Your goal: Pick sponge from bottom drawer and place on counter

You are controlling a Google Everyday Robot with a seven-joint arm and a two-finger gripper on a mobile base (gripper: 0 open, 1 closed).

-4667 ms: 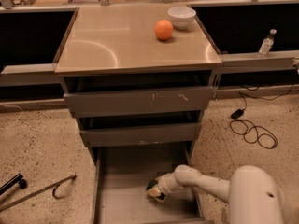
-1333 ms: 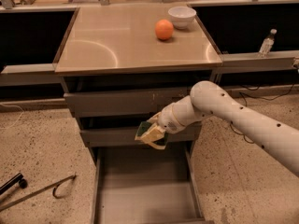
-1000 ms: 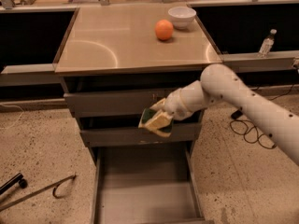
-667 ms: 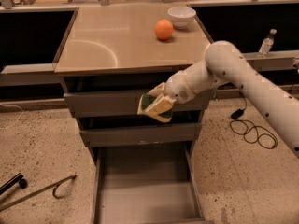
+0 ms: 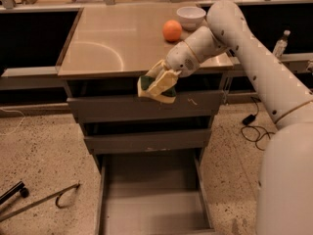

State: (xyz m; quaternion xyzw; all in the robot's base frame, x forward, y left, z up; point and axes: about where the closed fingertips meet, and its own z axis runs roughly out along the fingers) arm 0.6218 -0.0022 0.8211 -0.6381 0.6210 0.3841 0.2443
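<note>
My gripper (image 5: pixel 159 84) is shut on the sponge (image 5: pixel 150 88), whose yellow foam and dark green face show between the fingers. It hangs in the air just in front of the counter's (image 5: pixel 107 43) front edge, at the level of the counter top. The bottom drawer (image 5: pixel 151 207) stands pulled out below, with a bare grey floor. My white arm reaches in from the right, across the counter's right front corner.
An orange (image 5: pixel 172 30) and a white bowl (image 5: pixel 190 17) sit at the back right of the counter. Two shut grey drawers (image 5: pixel 142 109) lie under it. A clear bottle (image 5: pixel 280 44) stands on the right ledge. A black cable (image 5: pixel 252 131) and a metal hook tool (image 5: pixel 44 202) lie on the floor.
My gripper has lifted the sponge out of the bottom drawer, up past the drawer fronts, to the counter's front edge. The drawer floor is now bare.
</note>
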